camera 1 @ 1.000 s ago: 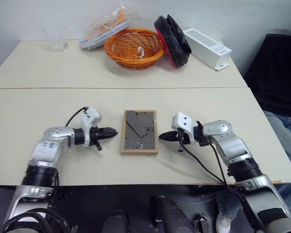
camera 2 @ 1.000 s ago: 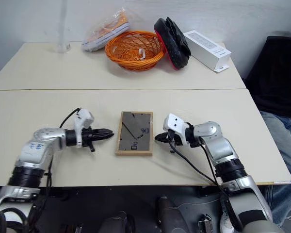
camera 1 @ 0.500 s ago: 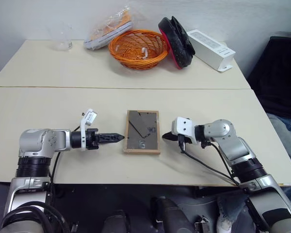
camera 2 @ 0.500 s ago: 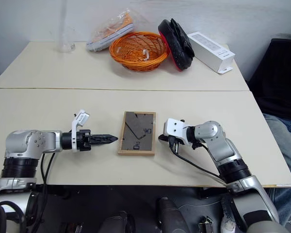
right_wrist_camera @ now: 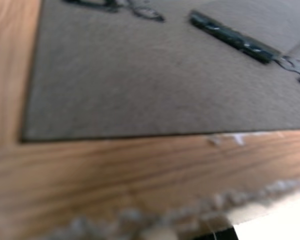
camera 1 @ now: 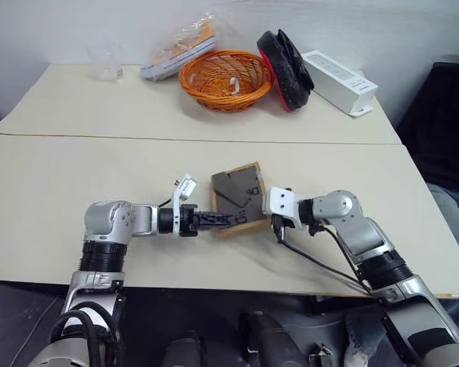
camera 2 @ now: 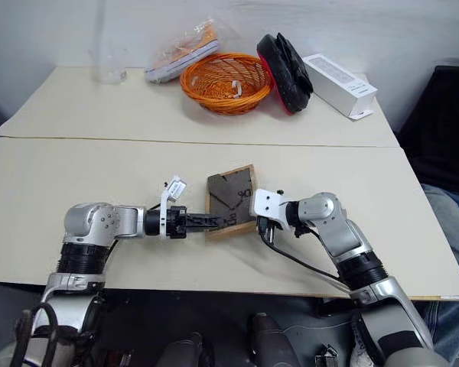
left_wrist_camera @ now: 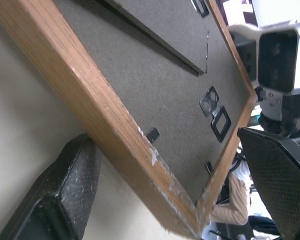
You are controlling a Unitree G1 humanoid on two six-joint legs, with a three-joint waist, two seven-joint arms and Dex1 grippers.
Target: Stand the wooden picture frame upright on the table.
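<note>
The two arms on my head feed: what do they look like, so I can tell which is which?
Both are silver-grey metal with rounded joint housings and ribbed black collars at the base. Each ends in a gripper of two black fingers, the left gripper and the right gripper, behind a white wrist block. A black cable loops off each wrist. The left wrist also carries a small white tag.

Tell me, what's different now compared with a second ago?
The left hand swung in and opened around the frame's near corner. The frame has turned askew, one edge tipped up off the table. The right hand stayed shut at the frame's other side; the basket hasn't moved.
</note>
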